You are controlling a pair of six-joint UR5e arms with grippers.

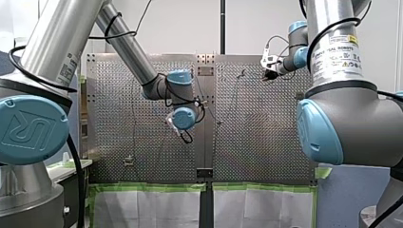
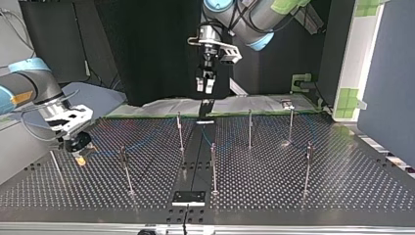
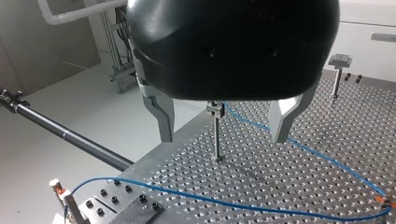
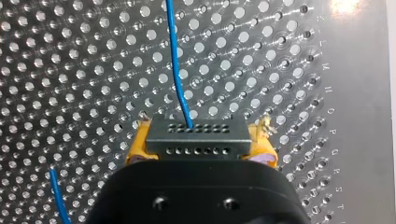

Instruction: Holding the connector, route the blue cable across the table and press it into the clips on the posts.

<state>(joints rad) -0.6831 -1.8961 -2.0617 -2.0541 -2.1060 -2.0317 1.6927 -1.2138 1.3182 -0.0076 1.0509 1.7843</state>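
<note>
right jaws, yellow-padded: clamped on flat grey rectangular connector (image 4: 195, 135) with pinhole rows | thin glossy blue cable (image 4: 174, 56): leaves connector over perforated metal bench (image 4: 70, 70) | left jaws, tapered metal: spread apart, empty, above slim steel post (image 3: 216, 137)

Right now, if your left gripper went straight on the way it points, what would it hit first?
Probably the clip atop the thin post, standing between my left gripper's open fingers. Depth is unclear; it might instead reach the table.
</note>
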